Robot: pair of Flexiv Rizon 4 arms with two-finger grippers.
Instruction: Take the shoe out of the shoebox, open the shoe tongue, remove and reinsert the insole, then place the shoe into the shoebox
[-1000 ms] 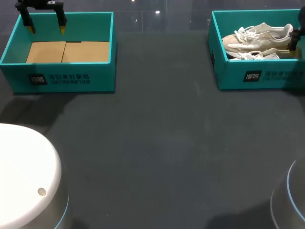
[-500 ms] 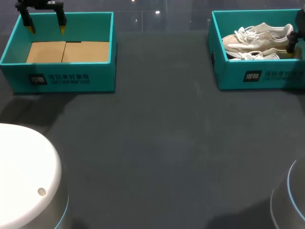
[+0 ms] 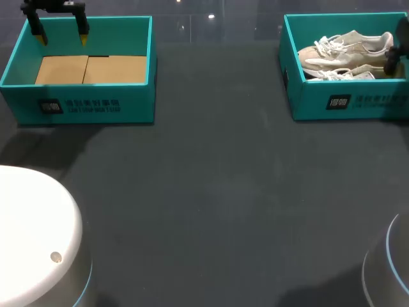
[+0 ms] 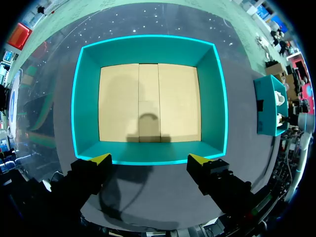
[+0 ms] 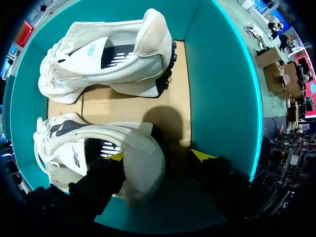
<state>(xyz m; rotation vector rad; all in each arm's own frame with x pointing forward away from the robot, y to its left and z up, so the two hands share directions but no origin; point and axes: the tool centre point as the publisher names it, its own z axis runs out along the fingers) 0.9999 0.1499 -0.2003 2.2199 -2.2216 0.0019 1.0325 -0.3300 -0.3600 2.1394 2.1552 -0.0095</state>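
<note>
Dark surface (image 3: 217, 211) carrying two teal boxes, well apart. Left box (image 3: 89, 102) showing only a cardboard floor. Left gripper (image 4: 148, 159) hanging above its rim, fingers (image 4: 101, 159) spread wide, holding nothing.

Right box (image 3: 345, 102) holding both shoes (image 3: 345, 51), side by side. Long axes across the box, toes toward the middle of the surface, heels toward the right arm's side.

Right gripper (image 5: 160, 155) down inside that box at the heel end, far nearer than the left. Fingers (image 5: 203, 155) parted, straddling the heel of the near shoe (image 5: 89, 148): one over the collar opening, the other in the gap between heel and box wall, seemingly not yet clamped. Far shoe (image 5: 108, 59) lying beyond, apart from the fingers.

Likely next: closing across the heel, then lifting straight up and out.
</note>
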